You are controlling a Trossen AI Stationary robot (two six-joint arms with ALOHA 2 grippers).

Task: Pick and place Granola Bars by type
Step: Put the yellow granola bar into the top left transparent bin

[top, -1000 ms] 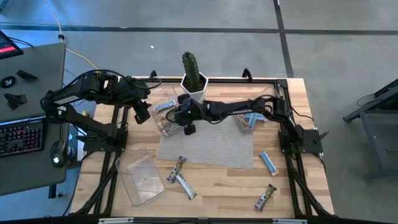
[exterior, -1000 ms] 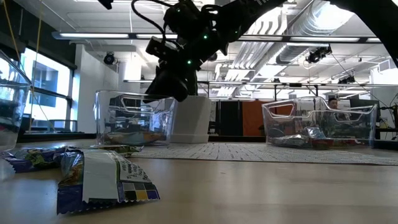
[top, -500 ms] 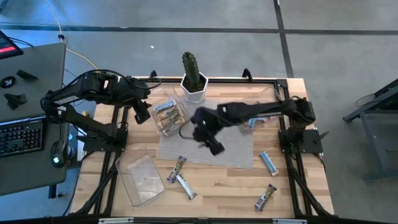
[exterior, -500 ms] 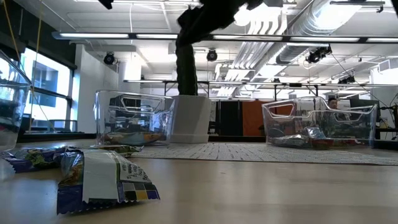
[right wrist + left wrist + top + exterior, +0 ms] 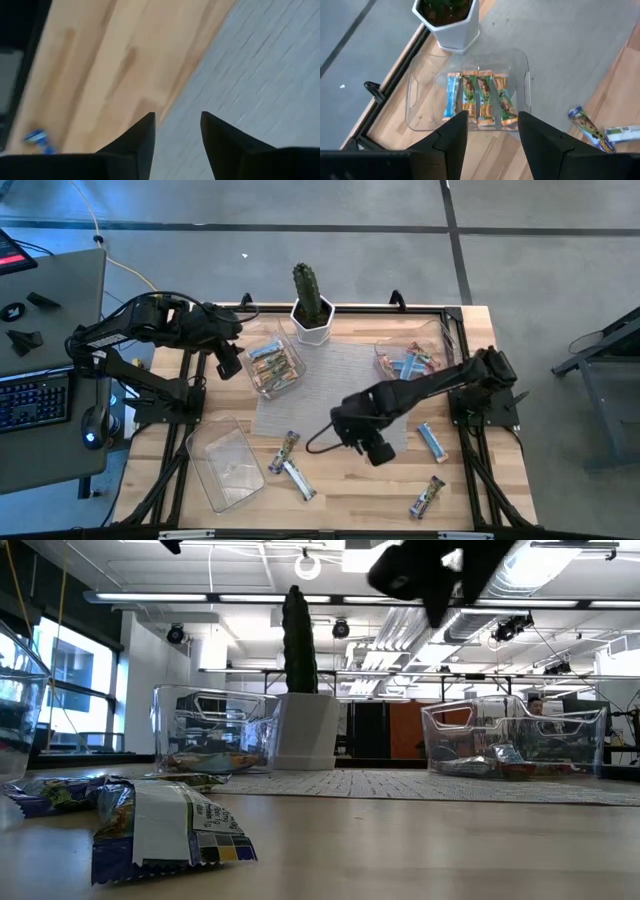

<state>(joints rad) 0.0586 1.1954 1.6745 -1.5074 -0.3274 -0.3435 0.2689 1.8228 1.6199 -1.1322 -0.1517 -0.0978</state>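
While four loose bars wait on the near half of the table (image 5: 470, 330), the right gripper (image 5: 377, 450) hangs over the near edge of the grey mat (image 5: 335, 405), its fingers parted with nothing between them in its wrist view. Sorting looks partly done. One tub (image 5: 272, 365) by the cactus pot (image 5: 310, 320) holds a row of tan-green bars (image 5: 482, 97) with a blue bar (image 5: 451, 97) at one end; a second tub (image 5: 410, 360) at the far right holds several blue-and-white bars (image 5: 408, 368). A third tub (image 5: 225, 465) at the near left holds none that can be made out. On the wood lie a purple bar (image 5: 288, 448) and a white bar (image 5: 298, 478) side by side near the third tub, a blue-and-white bar (image 5: 432, 441) just off the mat's right corner, and another purple bar (image 5: 427, 497) at the near right edge. By this reading the purple and white ones belong in the third tub, so about a third of the work remains. Farther off, the left gripper (image 5: 228, 360) hovers beside the first tub, fingers apart and holding nothing.
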